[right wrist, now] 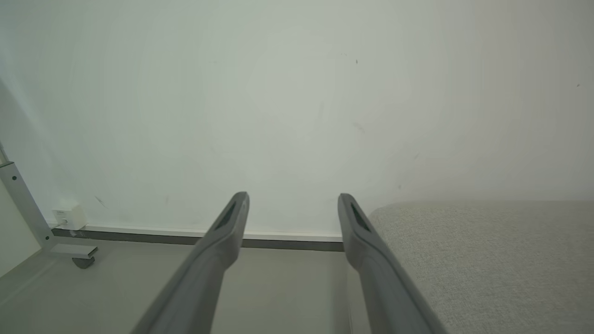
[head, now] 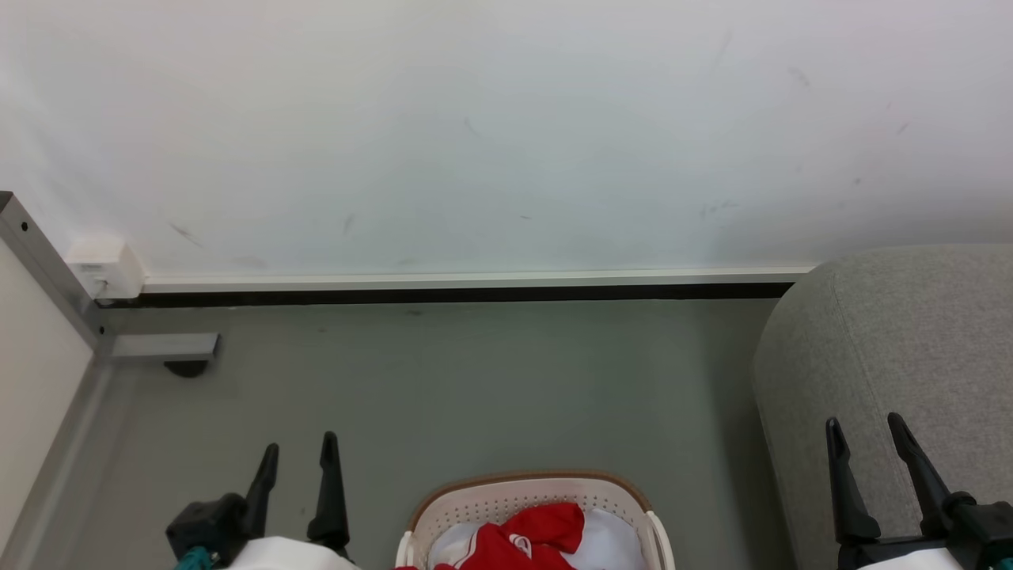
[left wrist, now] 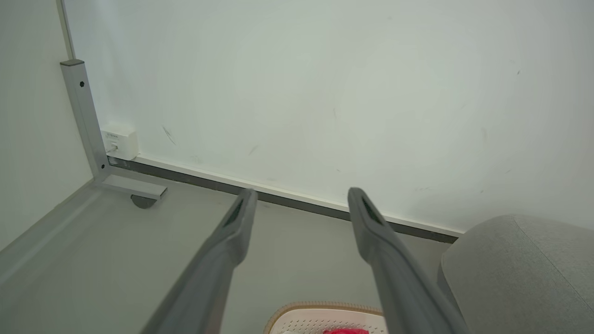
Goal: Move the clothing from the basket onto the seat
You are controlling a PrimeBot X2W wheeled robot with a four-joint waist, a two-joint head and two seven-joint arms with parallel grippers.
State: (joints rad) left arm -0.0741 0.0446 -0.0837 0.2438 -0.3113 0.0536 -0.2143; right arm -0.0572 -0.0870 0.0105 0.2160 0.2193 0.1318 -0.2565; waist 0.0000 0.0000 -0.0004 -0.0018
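White wall with faint scuff marks fills the upper part of the head view, meeting a grey floor along a pale baseboard. At the far left a grey metal frame runs down to a foot with a dark caster, and a small white socket box sits on the wall beside it. The basket stands on the floor at the bottom middle, its brown-banded rim and perforated wall showing, and the red clothing with white stripe trim lies inside it on a white cloth. The grey sofa with its rounded arm stands to the right, apart from the basket. The left gripper is at the lower left over bare floor, its fingers spread and empty; the right gripper is at the lower right in front of the sofa arm, also spread and empty. From the left wrist, the left gripper points at the wall with its fingers wide, the basket rim and a sliver of clothing low between them, the sofa at the right. From the right wrist, the right gripper has its fingers wide with nothing between them, and the sofa lies just beside the right-hand finger.
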